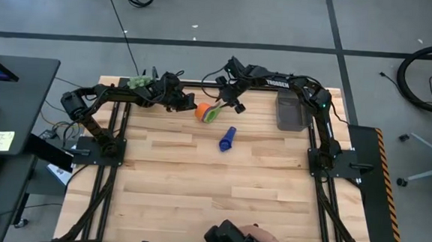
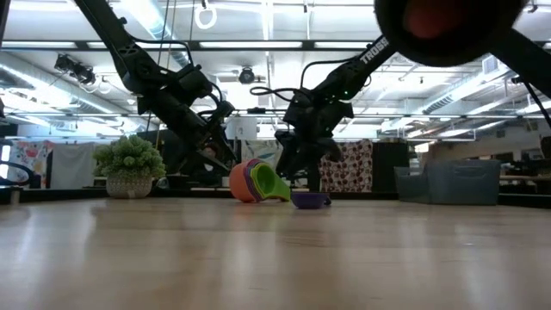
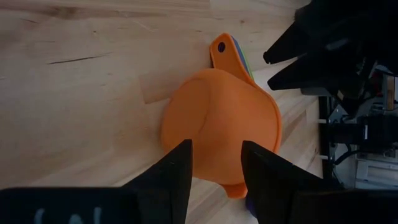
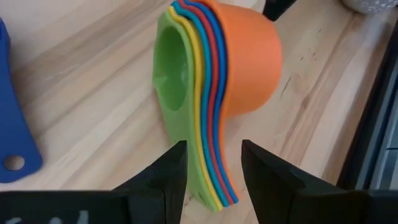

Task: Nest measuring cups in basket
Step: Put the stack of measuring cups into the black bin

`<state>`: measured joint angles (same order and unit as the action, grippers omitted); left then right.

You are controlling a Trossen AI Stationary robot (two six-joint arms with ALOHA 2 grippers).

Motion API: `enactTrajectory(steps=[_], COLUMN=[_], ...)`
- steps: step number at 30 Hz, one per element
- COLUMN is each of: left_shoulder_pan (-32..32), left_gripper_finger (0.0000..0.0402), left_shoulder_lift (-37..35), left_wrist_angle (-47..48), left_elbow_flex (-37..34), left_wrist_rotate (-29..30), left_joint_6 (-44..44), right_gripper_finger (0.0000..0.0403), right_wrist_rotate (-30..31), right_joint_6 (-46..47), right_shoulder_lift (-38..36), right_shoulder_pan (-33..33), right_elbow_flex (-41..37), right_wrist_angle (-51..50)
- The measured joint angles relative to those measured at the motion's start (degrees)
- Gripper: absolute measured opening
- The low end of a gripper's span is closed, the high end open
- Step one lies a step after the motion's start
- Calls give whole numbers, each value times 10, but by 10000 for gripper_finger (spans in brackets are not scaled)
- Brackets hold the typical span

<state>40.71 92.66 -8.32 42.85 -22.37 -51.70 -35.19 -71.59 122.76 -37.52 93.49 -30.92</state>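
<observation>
Several measuring cups are nested, orange outermost and green innermost. The stack [image 1: 207,111] [image 2: 258,182] lies on its side on the table near the far edge. One darker blue cup [image 1: 227,139] [image 2: 310,200] lies alone, nearer and to the right. The dark grey basket [image 1: 290,110] [image 2: 456,182] stands to the right. My left gripper [image 1: 188,105] [image 3: 214,165] is open at the orange bowl's rounded bottom [image 3: 217,118]. My right gripper [image 1: 228,104] [image 4: 213,165] is open on the stack's other side, its fingers either side of the fanned handles [image 4: 214,180]. My left gripper's open fingers [image 3: 180,171] come slanting down from the table's left at the orange bowl's bottom; whether they touch it, I cannot tell. My right gripper's open fingers [image 4: 258,171] flank the stack's handles from the table's right; whether they touch them, I cannot tell.
A fuzzy green plant ball in a pot [image 1: 138,81] [image 2: 129,164] stands at the far left corner behind my left arm. A person's hand [image 1: 265,240] with a dark device sits at the near edge. Bare wood [image 1: 212,188] fills the middle and near table.
</observation>
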Motion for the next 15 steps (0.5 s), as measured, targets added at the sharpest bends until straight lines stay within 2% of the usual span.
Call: enactTrajectory(steps=[15], left_shoulder_pan=[0], left_gripper_finger=[141], left_shoulder_lift=[0], left_wrist_angle=[0], left_elbow_flex=[0], left_wrist_rotate=[0], left_joint_6=[0], right_gripper_finger=[155], right_wrist_rotate=[-39], right_joint_6=[46], right_shoulder_lift=[0], right_shoulder_pan=[0], right_elbow_flex=[0], right_wrist_angle=[12])
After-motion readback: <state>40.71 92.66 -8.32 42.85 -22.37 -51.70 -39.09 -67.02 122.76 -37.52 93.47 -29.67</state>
